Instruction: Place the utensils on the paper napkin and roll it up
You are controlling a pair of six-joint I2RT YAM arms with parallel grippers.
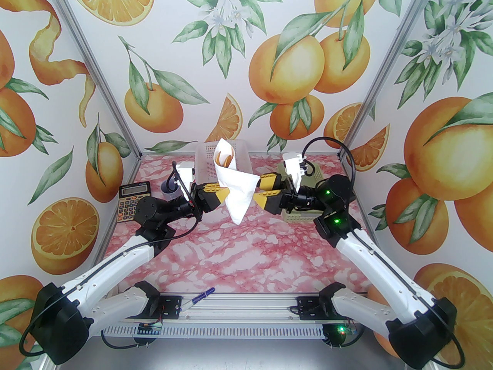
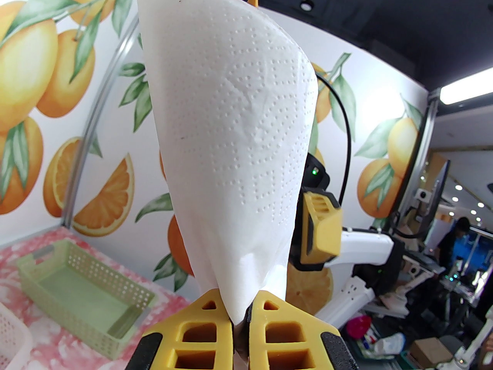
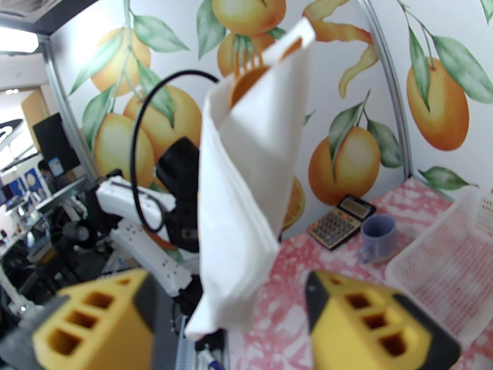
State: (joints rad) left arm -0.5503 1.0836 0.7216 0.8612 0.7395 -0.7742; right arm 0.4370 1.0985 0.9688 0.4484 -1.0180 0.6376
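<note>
The rolled paper napkin (image 1: pixel 235 191) hangs roughly upright above the counter (image 1: pixel 246 253), the utensils (image 1: pixel 224 159) poking from its top, its left side pinched in the closed left jaws, while the open right jaws wait just beside its loose right-hand flap.

This is a robotics lab, and I am standing at one of its test cells. The cell is a booth: aluminium posts (image 1: pixel 92 75) hold up walls (image 1: pixel 246 52) printed with oranges and blossom, set around a pink marbled tabletop (image 1: pixel 238 253). A left arm (image 1: pixel 115 262) and a right arm (image 1: pixel 369 256), white and black with green lamps lit, are bolted by a slotted metal rail (image 1: pixel 246 308) at the near edge, cables looping off them. Past the booth's open side the room runs on: a strip light (image 2: pixel 466 89) under a dark ceiling, a dark screen (image 3: pixel 54 141), a clutter of gear (image 2: pixel 385 341), and a person in dark clothes farther back.
</note>
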